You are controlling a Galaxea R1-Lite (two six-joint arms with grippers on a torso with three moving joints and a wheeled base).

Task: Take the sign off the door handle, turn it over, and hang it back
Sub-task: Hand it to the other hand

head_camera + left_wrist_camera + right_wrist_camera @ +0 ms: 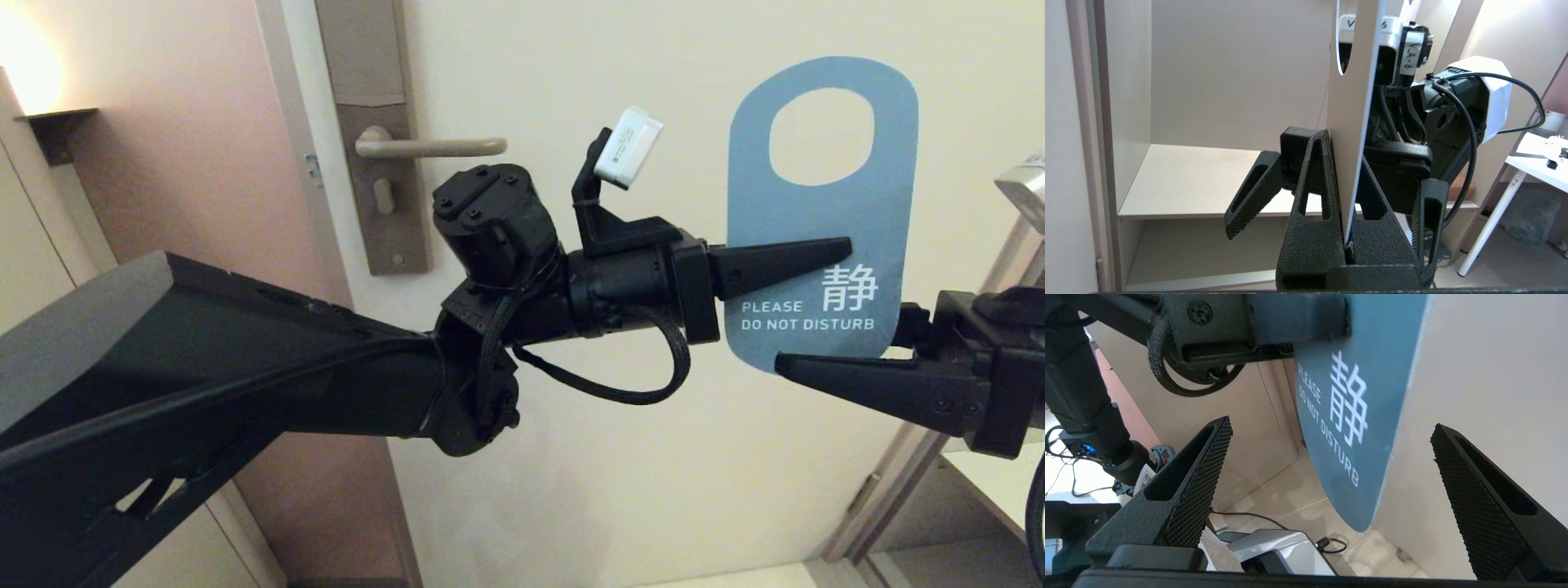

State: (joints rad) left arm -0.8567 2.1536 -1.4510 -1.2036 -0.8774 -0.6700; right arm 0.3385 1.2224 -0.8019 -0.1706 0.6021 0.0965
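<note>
Sign held out in mid-air, blue face showing

The left end effector is clamped on the sign's lower half — probably for a handover; the right end effector waits spread wide just beneath; the door handle stands bare, well off to the left.

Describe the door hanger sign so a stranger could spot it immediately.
Start at the pale door with its lever handle on a tall backplate; look right of the handle, in front of the door. The sign hangs there clamped in the left gripper: the only blue, rounded card, with an oval hole and white "PLEASE DO NOT DISTURB".
</note>
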